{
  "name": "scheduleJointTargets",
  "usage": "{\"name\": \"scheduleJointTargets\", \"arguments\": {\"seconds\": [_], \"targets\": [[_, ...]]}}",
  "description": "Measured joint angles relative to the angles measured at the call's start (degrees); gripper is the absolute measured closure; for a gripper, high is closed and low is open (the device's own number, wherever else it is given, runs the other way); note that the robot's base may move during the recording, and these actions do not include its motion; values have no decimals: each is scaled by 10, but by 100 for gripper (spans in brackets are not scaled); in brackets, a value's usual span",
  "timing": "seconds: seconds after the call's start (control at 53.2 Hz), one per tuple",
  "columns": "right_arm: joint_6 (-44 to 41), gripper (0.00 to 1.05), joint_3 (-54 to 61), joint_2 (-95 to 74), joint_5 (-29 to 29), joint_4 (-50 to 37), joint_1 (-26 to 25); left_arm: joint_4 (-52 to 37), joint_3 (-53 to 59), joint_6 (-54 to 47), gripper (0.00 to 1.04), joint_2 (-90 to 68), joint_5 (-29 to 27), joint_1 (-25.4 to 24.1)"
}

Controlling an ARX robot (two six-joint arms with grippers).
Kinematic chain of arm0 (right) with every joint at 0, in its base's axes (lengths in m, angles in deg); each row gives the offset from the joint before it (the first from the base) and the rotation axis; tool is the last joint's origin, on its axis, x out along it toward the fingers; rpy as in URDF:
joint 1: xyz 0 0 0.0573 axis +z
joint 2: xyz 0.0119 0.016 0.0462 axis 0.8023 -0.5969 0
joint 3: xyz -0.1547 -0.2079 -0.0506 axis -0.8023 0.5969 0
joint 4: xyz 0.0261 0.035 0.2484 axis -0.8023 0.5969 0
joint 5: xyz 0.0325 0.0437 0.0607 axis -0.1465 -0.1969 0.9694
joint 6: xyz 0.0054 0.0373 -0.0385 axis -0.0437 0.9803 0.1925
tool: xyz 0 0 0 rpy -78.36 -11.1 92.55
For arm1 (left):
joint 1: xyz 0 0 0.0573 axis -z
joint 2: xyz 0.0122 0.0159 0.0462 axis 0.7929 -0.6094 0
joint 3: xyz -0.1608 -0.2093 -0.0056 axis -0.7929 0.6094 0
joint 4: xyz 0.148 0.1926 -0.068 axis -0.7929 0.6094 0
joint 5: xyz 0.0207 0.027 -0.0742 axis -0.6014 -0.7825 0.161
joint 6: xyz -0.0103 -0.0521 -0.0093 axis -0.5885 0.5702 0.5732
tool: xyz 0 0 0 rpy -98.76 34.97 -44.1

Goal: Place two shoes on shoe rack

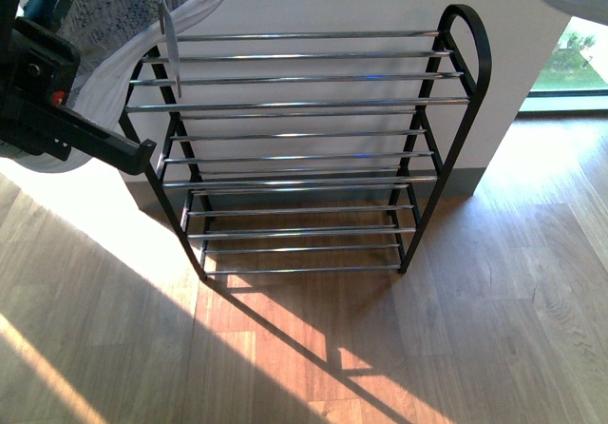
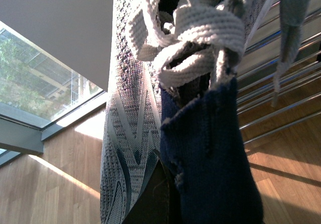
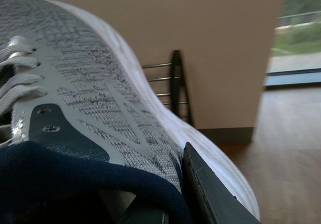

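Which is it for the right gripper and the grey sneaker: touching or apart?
Touching. In the right wrist view the right gripper clamps the sneaker at its navy collar, one dark finger flat against the grey knit, no gap.

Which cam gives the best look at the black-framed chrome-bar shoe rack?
Front view: the whole black-framed chrome-bar shoe rack, both side frames and every tier. Left wrist catches only a few bars behind the grey knit sneaker; right wrist just one side frame.
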Motion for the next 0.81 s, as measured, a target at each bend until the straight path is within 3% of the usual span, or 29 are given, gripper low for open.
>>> {"name": "scheduleJointTargets", "arguments": {"seconds": [0.056, 0.151, 0.282, 0.376, 0.64, 0.809], "targets": [[17, 100, -47, -22, 0, 66, 49, 0, 0, 0, 102, 0, 3, 1], [78, 100, -130, -81, -61, 158, 132, 0, 0, 0, 102, 0, 6, 1], [166, 100, -229, -184, -158, 197, 231, 0, 0, 0, 102, 0, 0, 0], [211, 100, -282, -238, -190, 211, 275, 0, 0, 0, 102, 0, 5, 0], [269, 100, -428, -398, -255, 244, 343, 0, 0, 0, 102, 0, 2, 0], [272, 100, -528, -524, -316, 270, 334, 0, 0, 0, 102, 0, 2, 0]]}}
